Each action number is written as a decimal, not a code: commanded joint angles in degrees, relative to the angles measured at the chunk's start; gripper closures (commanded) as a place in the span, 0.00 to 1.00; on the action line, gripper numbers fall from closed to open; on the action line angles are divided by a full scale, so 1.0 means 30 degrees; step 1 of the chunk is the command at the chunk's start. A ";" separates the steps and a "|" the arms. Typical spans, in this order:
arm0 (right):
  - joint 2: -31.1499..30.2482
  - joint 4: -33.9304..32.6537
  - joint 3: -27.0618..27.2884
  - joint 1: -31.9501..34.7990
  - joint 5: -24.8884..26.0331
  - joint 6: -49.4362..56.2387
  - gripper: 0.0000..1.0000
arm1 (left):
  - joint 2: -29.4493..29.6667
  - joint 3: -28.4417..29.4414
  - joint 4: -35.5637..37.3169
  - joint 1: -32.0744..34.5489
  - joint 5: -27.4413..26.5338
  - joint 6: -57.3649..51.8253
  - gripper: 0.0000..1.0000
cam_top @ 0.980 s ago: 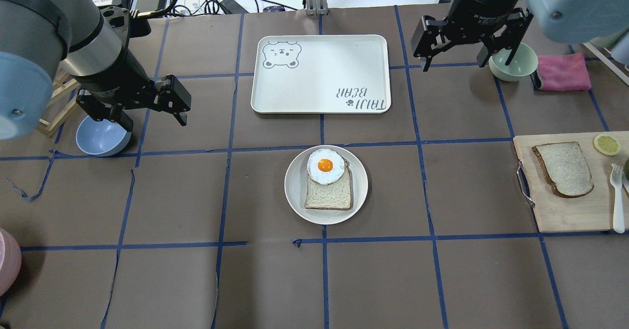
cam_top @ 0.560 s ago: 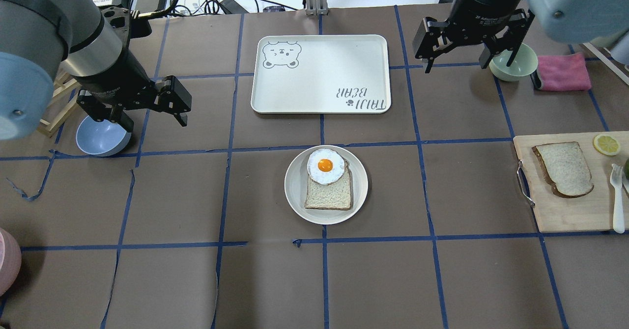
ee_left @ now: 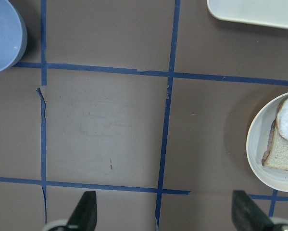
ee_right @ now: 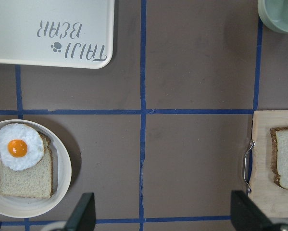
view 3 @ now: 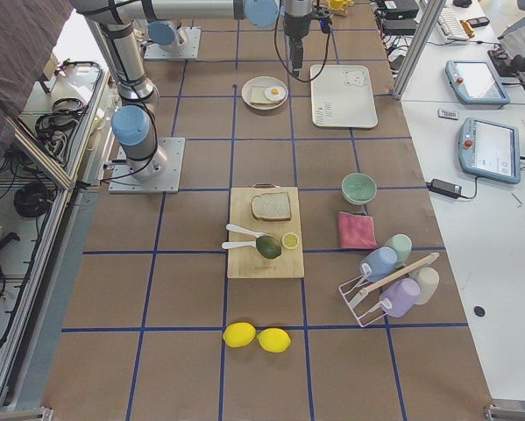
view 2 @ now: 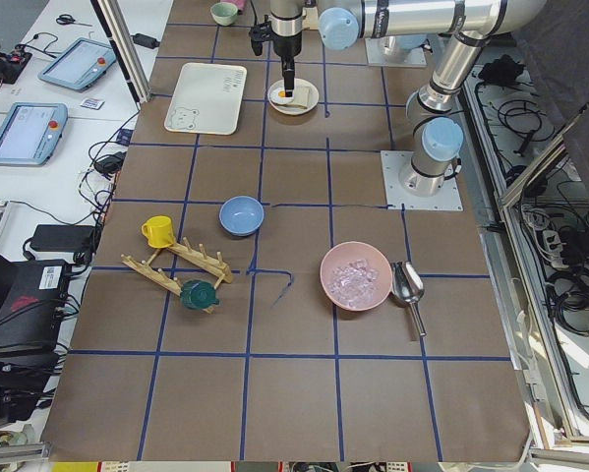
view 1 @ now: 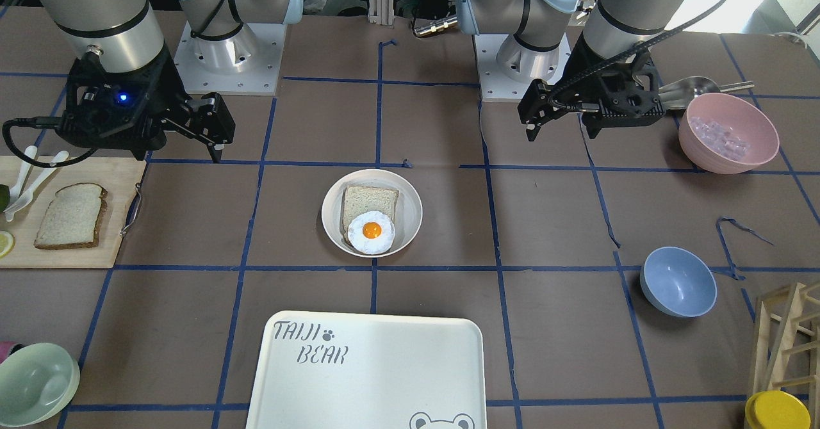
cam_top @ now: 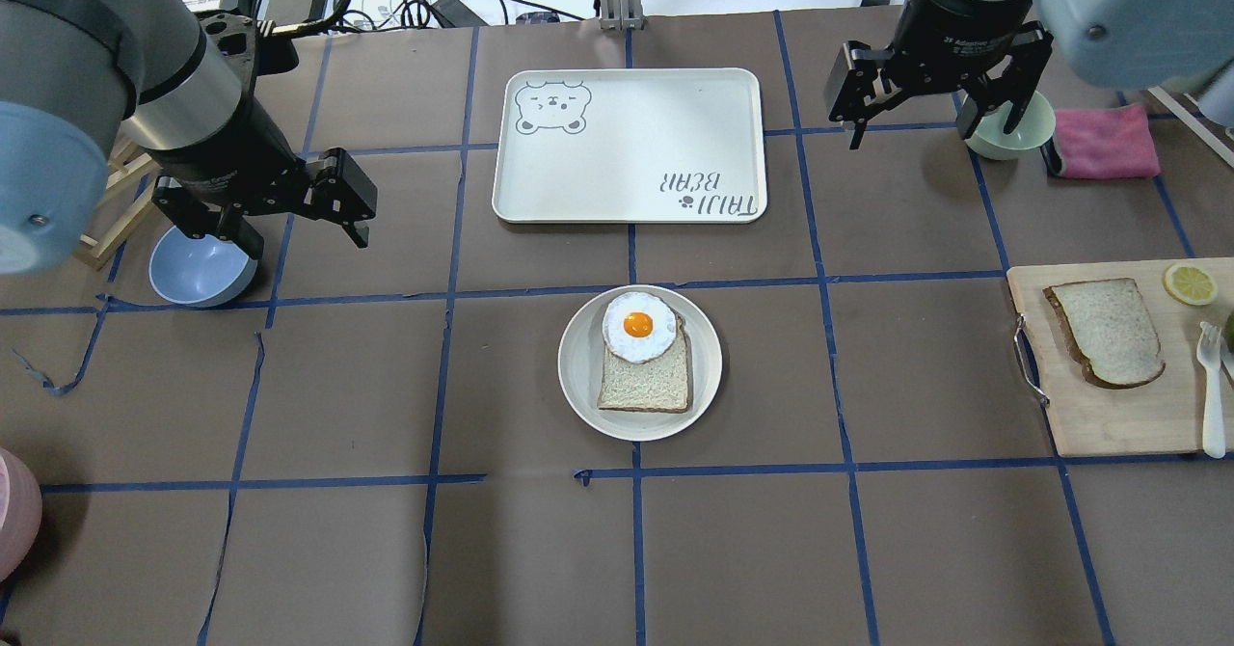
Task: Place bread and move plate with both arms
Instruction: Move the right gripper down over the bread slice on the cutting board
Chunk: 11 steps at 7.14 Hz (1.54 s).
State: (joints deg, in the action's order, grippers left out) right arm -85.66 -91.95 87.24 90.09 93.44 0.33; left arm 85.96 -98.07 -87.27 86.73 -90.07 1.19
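The bread (cam_top: pixel 1106 331), a dark-crusted slice, lies on a wooden cutting board (cam_top: pixel 1109 419) at the right; it also shows in the right wrist view (ee_right: pixel 285 156) and the front view (view 1: pixel 70 216). The off-white round plate (cam_top: pixel 578 376) sits mid-table and holds a paler slice with a fried egg (cam_top: pixel 638 326) on it. My right gripper (cam_top: pixel 930 135) is open and empty, high over the far right, well away from the bread. My left gripper (cam_top: pixel 301 236) is open and empty at the left, apart from the plate (ee_left: pixel 255 154).
The white TAIJI BEAR tray (cam_top: pixel 627 145) lies behind the plate. A green bowl (cam_top: pixel 1027 127) and a pink cloth (cam_top: pixel 1104 140) are behind the board. A blue bowl (cam_top: pixel 198 270) sits off to the side of my left gripper. A lemon slice (cam_top: pixel 1189 282) and a fork (cam_top: pixel 1211 395) share the board.
My right gripper has shifted a little to the right, over bare table. The left arm has barely moved. Both grippers stay open.
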 commanded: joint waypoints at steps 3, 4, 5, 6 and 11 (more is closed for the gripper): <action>0.0017 -0.3989 0.5272 -0.4888 0.4279 0.2466 0.00 | 0.0087 0.0025 0.0027 0.0006 0.0022 -0.0102 0.00; 0.0046 -0.6009 0.6968 -0.5707 0.5230 0.2496 0.00 | 0.0059 0.0025 0.0027 0.0006 0.0022 -0.0073 0.00; 0.0336 -0.8726 0.8725 -0.6556 0.5239 0.2815 0.00 | 0.0087 0.0025 0.0027 0.0006 0.0022 -0.0073 0.00; 0.1354 -1.2466 1.0280 -0.7000 0.5181 0.4936 0.00 | 0.0059 0.0025 0.0027 0.0006 -0.0007 -0.0073 0.00; 0.3561 -1.6956 1.1877 -0.7150 0.6809 0.7067 0.00 | 0.0029 0.0025 0.0027 0.0006 0.0022 -0.0073 0.00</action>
State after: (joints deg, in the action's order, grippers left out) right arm -75.88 -142.34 122.80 68.81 110.93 21.21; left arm 86.06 -98.00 -87.19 86.75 -90.07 0.96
